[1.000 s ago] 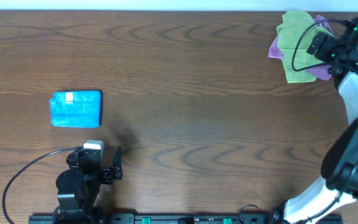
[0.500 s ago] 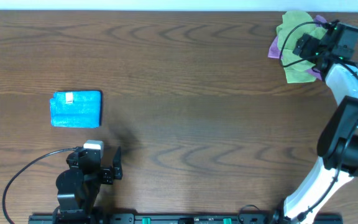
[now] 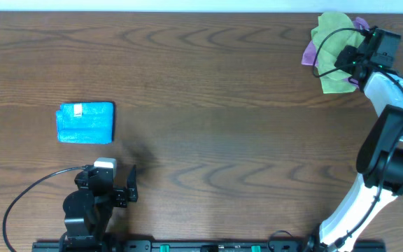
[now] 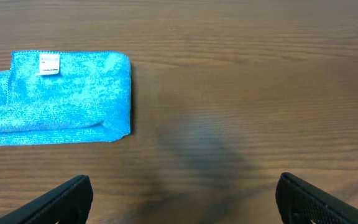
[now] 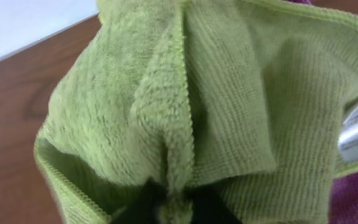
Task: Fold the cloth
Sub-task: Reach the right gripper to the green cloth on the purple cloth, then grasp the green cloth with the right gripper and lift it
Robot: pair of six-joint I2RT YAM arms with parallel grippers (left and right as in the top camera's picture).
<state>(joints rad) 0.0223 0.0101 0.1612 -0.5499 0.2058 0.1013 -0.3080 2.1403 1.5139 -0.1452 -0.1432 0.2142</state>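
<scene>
Green cloth [image 5: 229, 112] (apparently) between right jaws

Blue cloth [image 3: 86, 122], folded, white tag [image 4: 50, 63] up, left on wooden table [image 3: 208, 105]; purple cloth [image 3: 309, 56] at far-right corner.

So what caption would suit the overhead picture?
Right gripper pinches the green cloth in the far corner; folded blue cloth lies left.

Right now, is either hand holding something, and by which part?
The right hand seems to pinch the green cloth by a raised fold; left hand holds nothing.
</scene>
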